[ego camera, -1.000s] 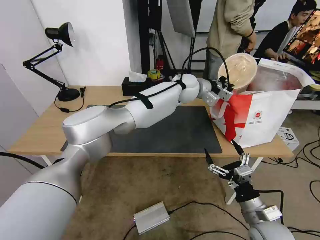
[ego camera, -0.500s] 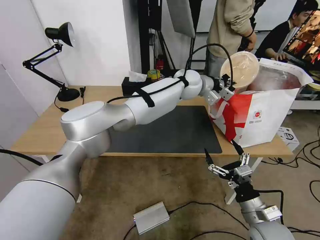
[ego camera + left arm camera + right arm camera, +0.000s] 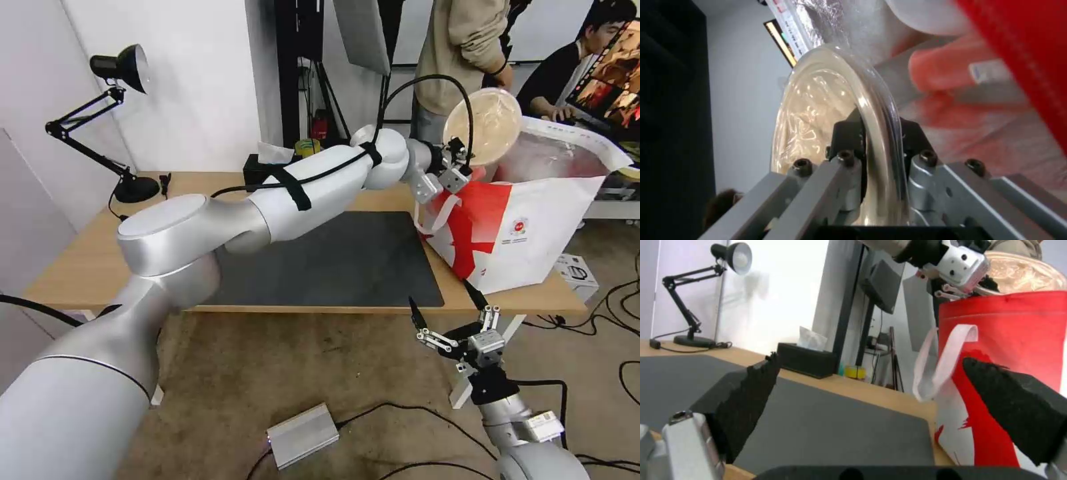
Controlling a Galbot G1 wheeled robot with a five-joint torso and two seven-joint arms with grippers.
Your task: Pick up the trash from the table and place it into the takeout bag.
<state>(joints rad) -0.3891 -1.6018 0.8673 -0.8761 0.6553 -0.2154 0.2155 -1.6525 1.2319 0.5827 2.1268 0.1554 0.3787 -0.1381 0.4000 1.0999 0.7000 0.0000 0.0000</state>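
left hand (image 3: pixel 460 170) pinches rim of beige pulp bowl with clear lid (image 3: pixel 481 127), tilted above mouth of red-and-white foil-lined takeout bag (image 3: pixel 527 227) on light-wood desk (image 3: pixel 80 267) | right hand (image 3: pixel 453 319) spread, idle below desk edge | risk: thin edge-grip may slip; bowl may catch bag rim, toppling it

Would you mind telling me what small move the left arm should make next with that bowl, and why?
Probably ease a little farther over the takeout bag, then lower. The left gripper pinches the rim of the beige pulp bowl, tilted on edge above the bag's open mouth, not yet inside.
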